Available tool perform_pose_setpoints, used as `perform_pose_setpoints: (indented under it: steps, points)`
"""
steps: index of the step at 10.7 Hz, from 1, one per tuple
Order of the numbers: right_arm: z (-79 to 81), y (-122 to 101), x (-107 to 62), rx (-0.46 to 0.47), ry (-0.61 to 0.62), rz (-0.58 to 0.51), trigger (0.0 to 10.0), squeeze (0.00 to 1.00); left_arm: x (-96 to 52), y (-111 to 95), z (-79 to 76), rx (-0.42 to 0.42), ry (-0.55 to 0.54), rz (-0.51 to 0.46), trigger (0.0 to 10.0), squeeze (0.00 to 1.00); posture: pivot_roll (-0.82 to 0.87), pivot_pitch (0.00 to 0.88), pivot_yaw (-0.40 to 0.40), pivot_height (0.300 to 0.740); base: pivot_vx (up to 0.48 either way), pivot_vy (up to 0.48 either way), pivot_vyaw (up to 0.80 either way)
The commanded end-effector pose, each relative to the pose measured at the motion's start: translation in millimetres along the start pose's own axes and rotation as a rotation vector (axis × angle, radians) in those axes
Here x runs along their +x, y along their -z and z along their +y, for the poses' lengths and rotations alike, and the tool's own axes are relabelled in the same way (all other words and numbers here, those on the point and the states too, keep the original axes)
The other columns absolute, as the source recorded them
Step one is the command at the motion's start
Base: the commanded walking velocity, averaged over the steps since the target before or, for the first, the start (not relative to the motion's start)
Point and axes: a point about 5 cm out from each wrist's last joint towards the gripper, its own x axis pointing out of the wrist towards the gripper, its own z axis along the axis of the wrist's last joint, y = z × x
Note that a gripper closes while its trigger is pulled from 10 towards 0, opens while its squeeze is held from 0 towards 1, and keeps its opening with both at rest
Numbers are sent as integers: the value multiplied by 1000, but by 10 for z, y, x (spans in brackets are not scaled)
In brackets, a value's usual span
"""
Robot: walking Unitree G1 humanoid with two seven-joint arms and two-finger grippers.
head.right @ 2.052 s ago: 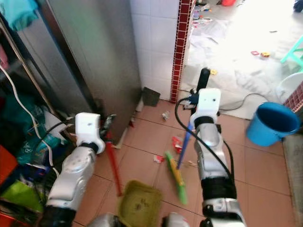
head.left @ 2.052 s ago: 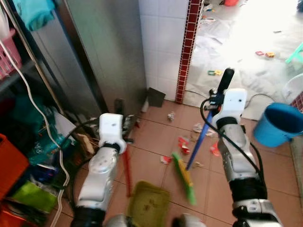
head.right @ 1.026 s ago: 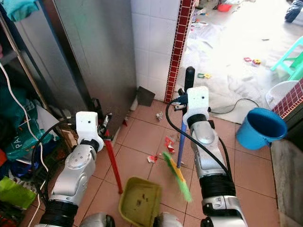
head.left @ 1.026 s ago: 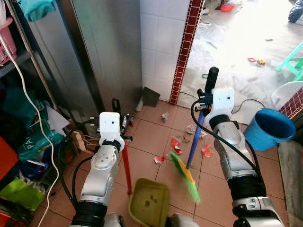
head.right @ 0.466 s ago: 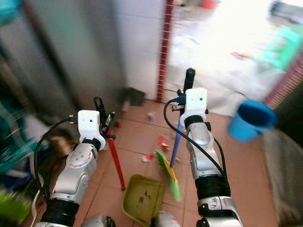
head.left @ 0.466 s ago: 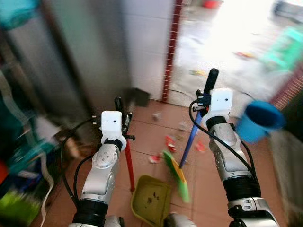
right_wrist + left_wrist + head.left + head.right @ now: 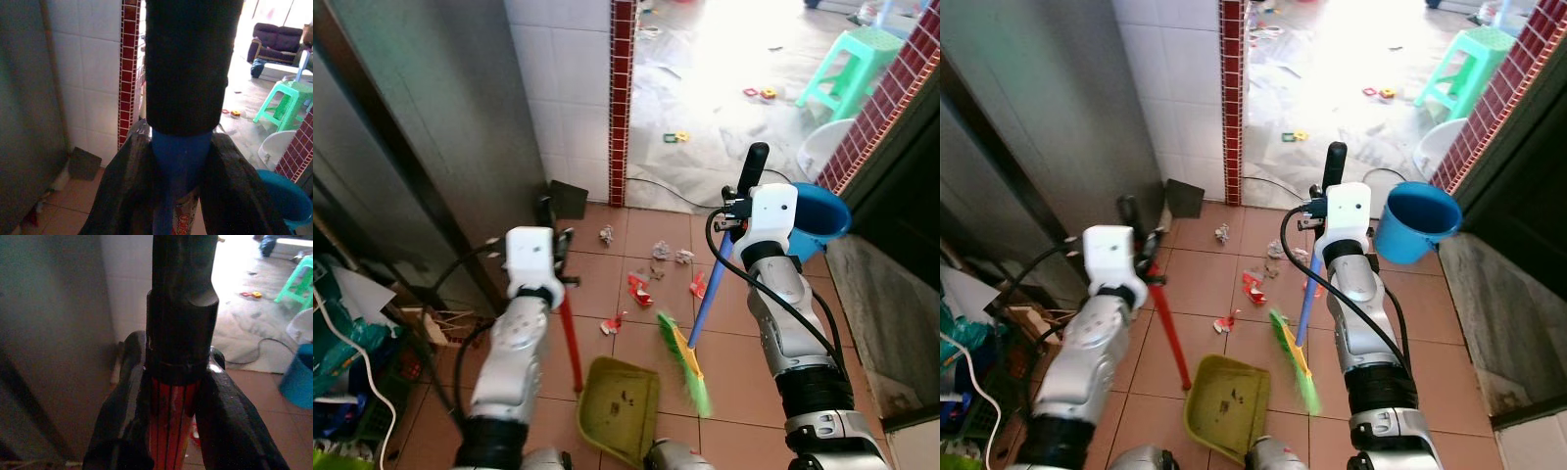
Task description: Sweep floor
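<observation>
Two tools you hold: right gripper (image 7: pixel 736 204) jaws clamp the broom (image 7: pixel 703 305), shaft slanting 1-to-7 o'clock, bristles by scraps (image 7: pixel 637 285); left gripper (image 7: pixel 551 250) jaws clamp the near-upright dustpan (image 7: pixel 618 407) handle.

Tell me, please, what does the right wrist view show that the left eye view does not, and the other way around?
Right wrist view alone: a dark sofa in the far room, and the fingers clamped on the blue handle. Left eye view alone: the yellow-green dustpan, the green bristles, scraps of litter on the tiles, and the left gripper holding the red handle. Shared: the broom's blue handle, blue bucket, green stool, red-tiled column.
</observation>
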Motion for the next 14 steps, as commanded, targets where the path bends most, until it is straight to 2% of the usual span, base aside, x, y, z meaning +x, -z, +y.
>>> perform_pose_setpoints:
  steps: [1, 4, 7, 10, 13, 14]
  points:
    - [-24, -60, -2, -14, 14, -36, 10000, 0, 1, -149, 10, 2, -2, -68, 10000, 0, -112, 13, 23, 740, 0, 0, -800]
    - [-98, -55, -13, -27, 52, -35, 10000, 0, 29, -186, -67, -7, 35, -75, 10000, 0, -117, 16, 32, 740, 0, 0, -800]
    - [-128, -69, -16, -32, 68, -39, 10000, 0, 40, -194, -39, -19, 32, -74, 10000, 0, -123, 31, 41, 740, 0, 0, -800]
    - [-123, -69, -10, -36, 74, -41, 10000, 0, 25, -228, -60, -19, 63, -95, 10000, 0, -115, 40, 43, 740, 0, 375, -744]
    - [-92, -67, -1, -30, 76, -42, 10000, 0, 21, -242, -60, -16, 70, -95, 10000, 0, -109, 41, 50, 740, 0, 374, -450]
    - [-106, -71, 2, -34, 83, -44, 10000, 0, 23, -251, -71, -14, 73, -96, 10000, 0, -109, 41, 51, 740, 0, 0, 0]
